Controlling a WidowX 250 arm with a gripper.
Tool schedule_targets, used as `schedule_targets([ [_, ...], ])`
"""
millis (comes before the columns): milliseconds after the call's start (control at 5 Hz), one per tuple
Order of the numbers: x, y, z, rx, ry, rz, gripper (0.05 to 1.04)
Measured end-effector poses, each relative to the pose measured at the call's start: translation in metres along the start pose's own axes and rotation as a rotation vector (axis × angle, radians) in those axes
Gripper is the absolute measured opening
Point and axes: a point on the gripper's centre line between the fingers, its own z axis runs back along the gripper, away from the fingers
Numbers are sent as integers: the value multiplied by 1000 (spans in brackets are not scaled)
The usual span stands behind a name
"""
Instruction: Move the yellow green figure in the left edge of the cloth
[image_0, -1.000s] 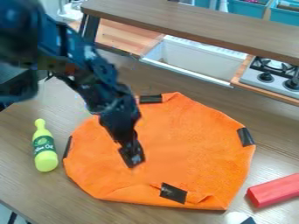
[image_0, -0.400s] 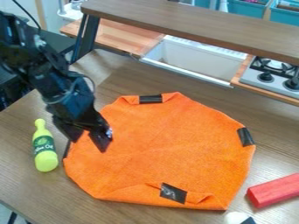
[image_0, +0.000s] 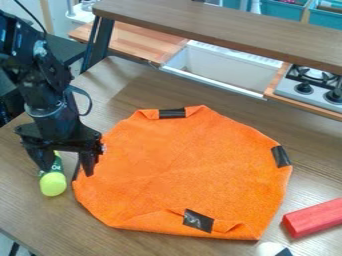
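Leftward, camera view: tool (image_0: 67, 171) hangs over the counter (image_0: 47, 222) and the cloth's left edge, released, two fingers spread wide. Yellow-green bottle (image_0: 53, 185) on the counter, just left of the orange cloth (image_0: 184, 170); its upper part partly hidden behind the tool. Black tape (image_0: 198, 220) on cloth's near side. Red block (image_0: 314, 217) at right, off the cloth.

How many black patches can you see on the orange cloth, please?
4: one patch at the cloth's far edge, one at the right, one at the near edge, and a narrow one at the left, perhaps partly hidden by the gripper.
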Motion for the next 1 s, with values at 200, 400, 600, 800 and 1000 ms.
schedule_targets([
  [200, -1, 10, 1, 70, -13, 104, 1000],
  [400, 0, 21, -3, 72, -57, 120, 999],
  [600, 3, 37, -6, 88, -83, 209, 999],
  [800, 2, 51, -13, 87, -78, 262, 999],
  [1000, -1, 64, -20, 74, -66, 284, 999],
])
